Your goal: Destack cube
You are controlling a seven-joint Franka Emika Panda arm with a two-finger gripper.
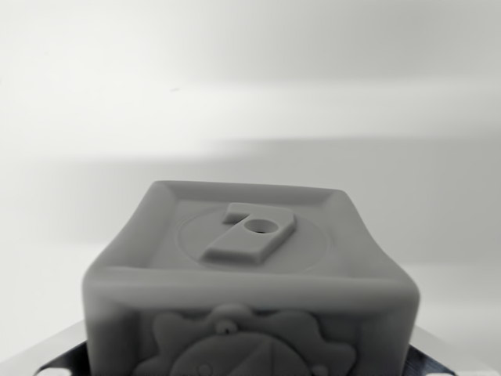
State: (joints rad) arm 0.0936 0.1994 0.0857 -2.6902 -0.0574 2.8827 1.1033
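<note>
One grey cube (250,274) fills the lower middle of the wrist view — soft-looking, rubbery, rounded edges, an embossed creature on its near face and a raised numeral, seemingly a 7, on top. Dark pincer (250,364) parts flank its base; their grip cannot be told. Beyond, a pale blurred bench (250,102).

The background consists of a plain, pale surface (250,70) without pattern or seams. The picture is monochrome. Broad horizontal bands of brightness cross it: a grey zone at the top, a bright white band (235,117) across the middle, and a darker soft-edged shadow band (407,188) below it. Whether this surface is wall or tabletop cannot be determined. Illumination is diffuse.
</note>
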